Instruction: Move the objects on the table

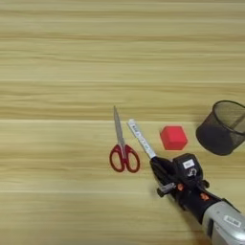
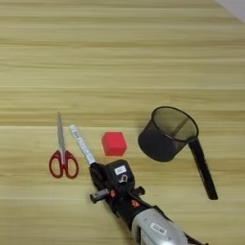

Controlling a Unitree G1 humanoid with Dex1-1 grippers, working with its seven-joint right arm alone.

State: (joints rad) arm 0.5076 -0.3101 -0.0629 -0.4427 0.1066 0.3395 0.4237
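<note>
While the gripper (image 2: 97, 173) sits right at the near end of the white marker (image 2: 81, 143), the step in hand looks like the pick-up of that marker. The black fingers (image 1: 160, 168) cover the marker's capped end, but whether they are clamped on it or just set around it, nobody can tell from here. If the grasp is not yet made, the next move calls for a firm squeeze across the slim barrel and a straight lift, since a round pen could roll away; where it should go afterwards the task does not say.

Now the count, biggest first. One table (image 1: 72, 57), light wood with long grain bands, carries everything. One silver forearm (image 2: 155, 229) comes in from the bottom right. One black mesh cup (image 2: 167, 134) stands upright at the right, its mouth facing up. One black marker (image 2: 203, 167) lies just beside the cup's rim, running toward the near edge. One pair of red-handled scissors (image 1: 122, 148) lies left of the white marker, blades pointing away. One white marker, slanting up-left from the gripper. One red cube (image 1: 173, 138), between the white marker and the cup.
</note>
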